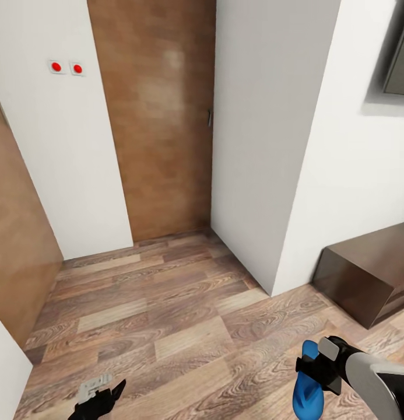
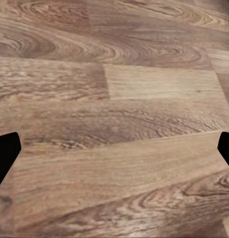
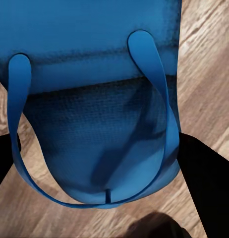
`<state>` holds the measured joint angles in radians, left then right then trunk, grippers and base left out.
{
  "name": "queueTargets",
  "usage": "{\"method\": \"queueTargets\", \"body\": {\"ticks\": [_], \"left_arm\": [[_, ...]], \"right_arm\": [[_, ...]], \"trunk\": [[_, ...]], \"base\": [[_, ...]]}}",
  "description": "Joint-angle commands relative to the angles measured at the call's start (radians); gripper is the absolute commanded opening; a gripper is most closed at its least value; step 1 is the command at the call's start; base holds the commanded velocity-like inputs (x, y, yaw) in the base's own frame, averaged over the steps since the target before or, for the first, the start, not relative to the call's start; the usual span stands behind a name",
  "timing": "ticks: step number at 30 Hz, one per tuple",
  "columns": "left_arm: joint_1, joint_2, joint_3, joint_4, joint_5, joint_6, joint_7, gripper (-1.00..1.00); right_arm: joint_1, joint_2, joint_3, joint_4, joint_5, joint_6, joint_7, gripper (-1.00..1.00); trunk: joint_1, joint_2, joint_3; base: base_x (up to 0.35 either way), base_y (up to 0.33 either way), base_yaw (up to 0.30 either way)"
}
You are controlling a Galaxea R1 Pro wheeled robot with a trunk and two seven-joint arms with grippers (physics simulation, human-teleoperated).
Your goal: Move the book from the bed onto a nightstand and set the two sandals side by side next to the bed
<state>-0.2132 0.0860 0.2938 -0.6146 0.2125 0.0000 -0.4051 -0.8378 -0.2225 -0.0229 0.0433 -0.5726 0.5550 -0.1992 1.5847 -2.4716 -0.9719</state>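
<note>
Sandal (image 3: 94, 124) clamped in right hand (image 1: 311, 373) above floor (image 1: 167, 315).

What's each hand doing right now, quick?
Left hand: open, holding nothing, over the wooden floor.
Right hand: shut on a blue sandal, carried above the floor.

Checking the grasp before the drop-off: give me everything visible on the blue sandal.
The blue sandal is a bright blue flip-flop with a flat, finely textured sole and thin blue straps that meet at a toe post. It looks like rubber or foam. It is clamped in the right end effector, hangs above the wooden floor and points roughly downward. Only the black fingers touch it.
</note>
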Motion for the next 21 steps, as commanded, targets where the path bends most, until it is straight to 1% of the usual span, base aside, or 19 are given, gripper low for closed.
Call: {"method": "queueTargets", "body": {"ticks": [1, 21], "left_arm": [[0.0, 0.0, 0.002, 0.001, 0.005, 0.0, -0.006, 1.0], [0.0, 0.0, 0.002, 0.001, 0.006, 0.0, -0.006, 1.0]], "right_arm": [[-0.001, 0.0, -0.002, 0.001, -0.007, 0.0, -0.006, -1.0], [-0.001, 0.0, -0.002, 0.001, -0.007, 0.0, -0.006, -1.0]], "trunk": [[0.0, 0.0, -0.001], [0.0, 0.0, -0.001]], "base": [[0.116, 0.079, -0.179], [0.114, 0.079, -0.179]]}}
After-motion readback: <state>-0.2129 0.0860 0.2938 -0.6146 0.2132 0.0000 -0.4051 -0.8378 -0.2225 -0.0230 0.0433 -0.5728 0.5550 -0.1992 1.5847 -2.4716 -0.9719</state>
